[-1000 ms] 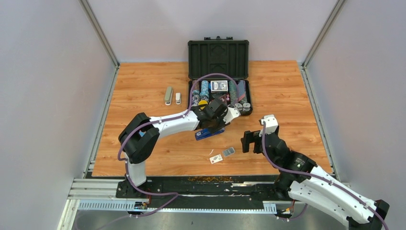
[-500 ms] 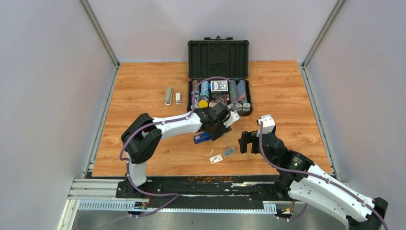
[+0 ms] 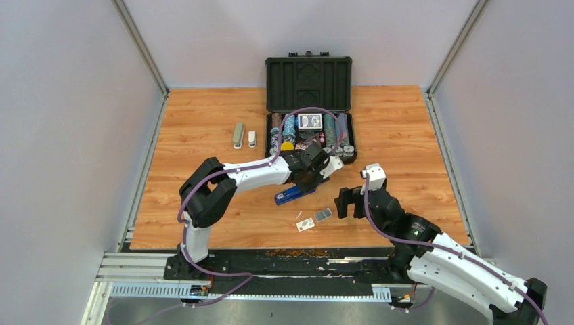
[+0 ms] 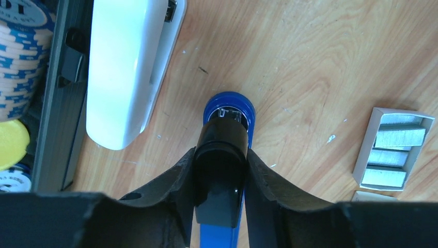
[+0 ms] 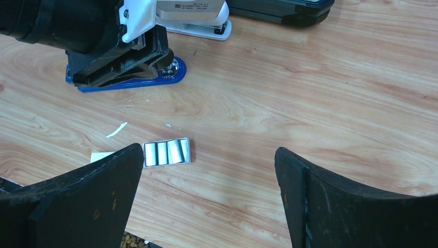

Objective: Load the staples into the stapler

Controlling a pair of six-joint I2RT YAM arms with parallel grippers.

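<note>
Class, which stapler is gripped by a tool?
The long bright-blue stapler with black top, gripped by the left tool. The grey-olive stapler and small white stapler lie side by side, untouched.

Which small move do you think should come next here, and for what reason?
Probably the right gripper should lower onto the staples: it hangs open just beside them, they lie untouched in their small tray, and the left gripper clamps the stapler.
</note>
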